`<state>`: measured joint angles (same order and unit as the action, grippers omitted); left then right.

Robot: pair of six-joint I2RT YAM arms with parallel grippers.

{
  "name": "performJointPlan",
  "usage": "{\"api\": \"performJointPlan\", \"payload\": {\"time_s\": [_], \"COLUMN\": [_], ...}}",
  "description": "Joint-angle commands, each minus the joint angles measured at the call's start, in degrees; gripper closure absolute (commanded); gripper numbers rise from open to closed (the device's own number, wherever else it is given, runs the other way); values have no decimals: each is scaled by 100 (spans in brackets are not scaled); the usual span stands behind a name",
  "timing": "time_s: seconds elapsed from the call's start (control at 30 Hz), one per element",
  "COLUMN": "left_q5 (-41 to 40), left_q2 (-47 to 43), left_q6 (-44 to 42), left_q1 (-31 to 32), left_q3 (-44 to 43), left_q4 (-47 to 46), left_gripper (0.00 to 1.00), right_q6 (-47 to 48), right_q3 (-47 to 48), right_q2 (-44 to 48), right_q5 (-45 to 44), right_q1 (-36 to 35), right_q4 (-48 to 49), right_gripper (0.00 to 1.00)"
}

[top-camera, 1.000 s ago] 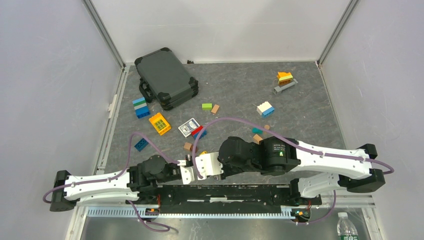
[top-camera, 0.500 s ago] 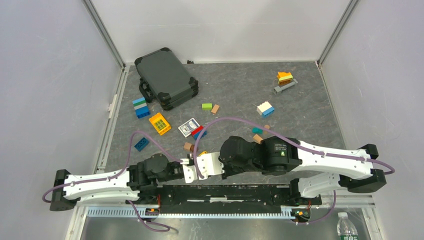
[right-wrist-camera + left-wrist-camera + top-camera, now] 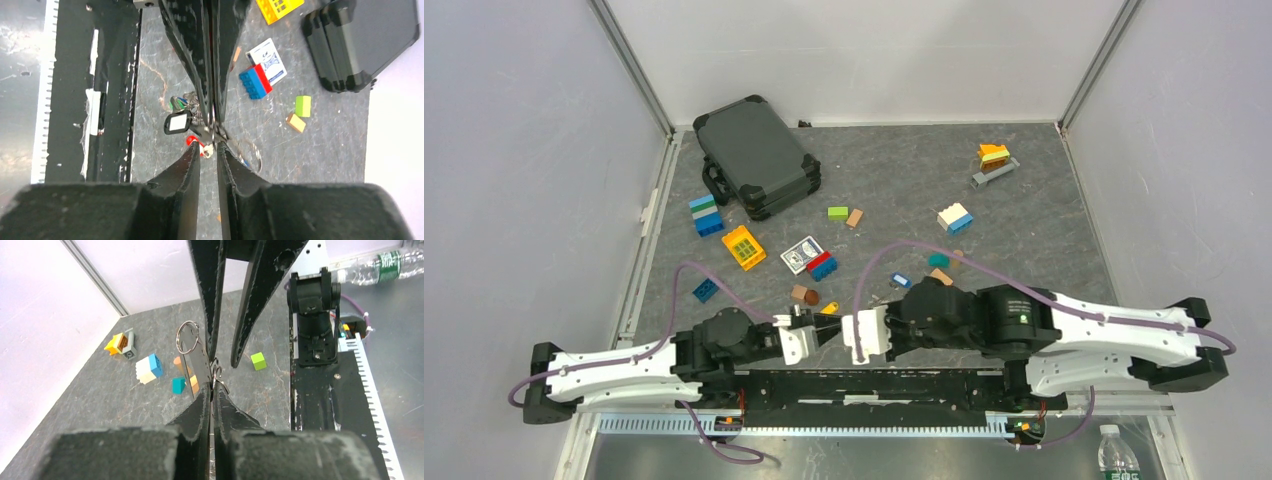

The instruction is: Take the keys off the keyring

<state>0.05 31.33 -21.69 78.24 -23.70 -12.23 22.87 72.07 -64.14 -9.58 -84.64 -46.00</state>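
Two claws meet tip to tip above near edge of counter (image 3: pixel 1024 230).
- Left claw (image 3: pixel 212 389): fingers together, clamped on keyring (image 3: pixel 216 372) wire at very tips.
- Right claw (image 3: pixel 207 146): fingers slightly apart, nothing visibly gripped, tips just short of same wire.
- Keyring: dead ahead of both claws; long axis hard to tell.
- Keys (image 3: pixel 177 120): bunched, hanging on base rail (image 3: pixel 874 385) side of right claw tips.
- Judgement: right claw free for key pick.
- Room: rail close on one side, open counter opposite; red-blue brick (image 3: pixel 255 82) well apart.
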Motion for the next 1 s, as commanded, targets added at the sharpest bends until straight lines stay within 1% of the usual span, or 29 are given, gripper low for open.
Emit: {"api": "performJointPlan", "payload": {"time_s": [0.0,0.23,0.37,0.53,0.97], "left_q5": [13,36,95,175,568], "left_q2": [-339,-487,-471,-390,-263], "left_q6": [361,599,633,639,623], "left_q1": [13,8,15,13,12], "left_q3": [80,208,204,169,138], "left_q4": [-571,-906,-997,-1000,-1062], "left_gripper": [98,98,98,98,98], "right_q6": [213,357,441,515,639], "right_q3": [-567,-1664,-2074,-2213,-2412], "right_q2": [647,1336,1519,1505,1472], "right_q5": [112,223,273,333,349], "right_q1": [-17,-17,-17,-17,-17], "right_q4": [1363,2935,3566,3866,4178], "right_gripper": [76,75,73,73,77]}}
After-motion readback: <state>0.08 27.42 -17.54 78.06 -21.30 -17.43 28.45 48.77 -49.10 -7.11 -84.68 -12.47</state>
